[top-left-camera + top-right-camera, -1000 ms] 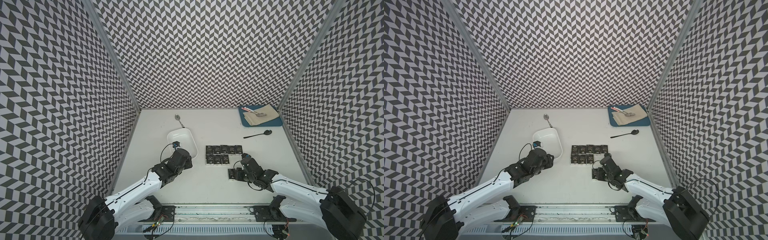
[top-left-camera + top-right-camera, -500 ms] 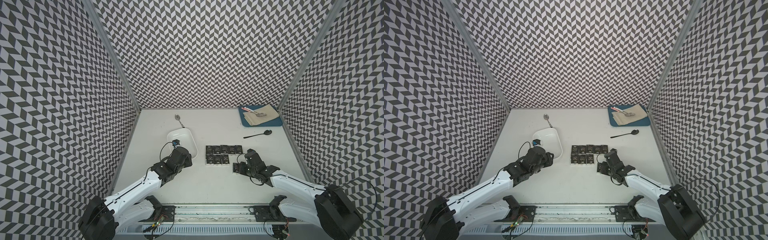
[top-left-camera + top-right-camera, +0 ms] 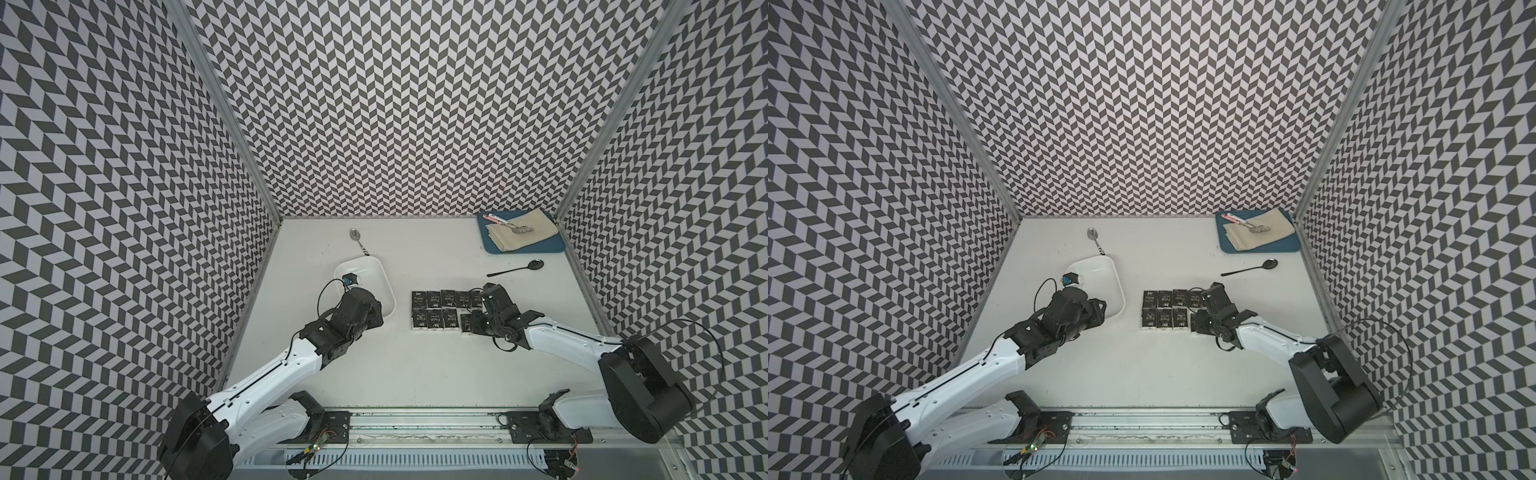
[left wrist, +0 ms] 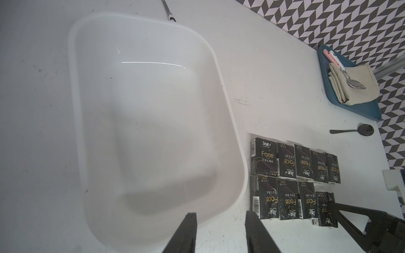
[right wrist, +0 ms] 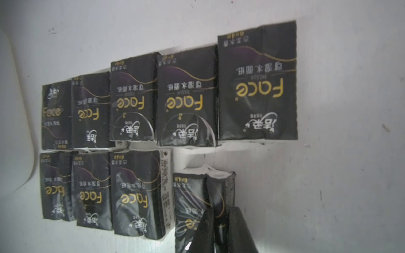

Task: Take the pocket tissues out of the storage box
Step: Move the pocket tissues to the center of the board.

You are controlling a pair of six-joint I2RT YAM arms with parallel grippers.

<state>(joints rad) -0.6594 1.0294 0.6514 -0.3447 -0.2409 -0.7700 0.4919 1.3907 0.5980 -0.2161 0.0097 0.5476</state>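
Your right tool [image 5: 220, 212] had brought the last packet [image 5: 197, 192] up from nearer you and held it pinched between its tips at the right end of the near row, just beside its neighbour. That put all nine pocket tissues [image 3: 436, 309] on the tabletop [image 3: 415, 374], right of the storage box [image 4: 153, 109], which lay bare inside. Your left tool [image 4: 220, 216] hovered spread, holding nothing, over the box's near rim. By my judgement, only the release remained.

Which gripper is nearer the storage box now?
Left. The left gripper hangs over the near rim of the storage box; the right gripper is at the right end of the near row of pocket tissues, shut on the end packet.
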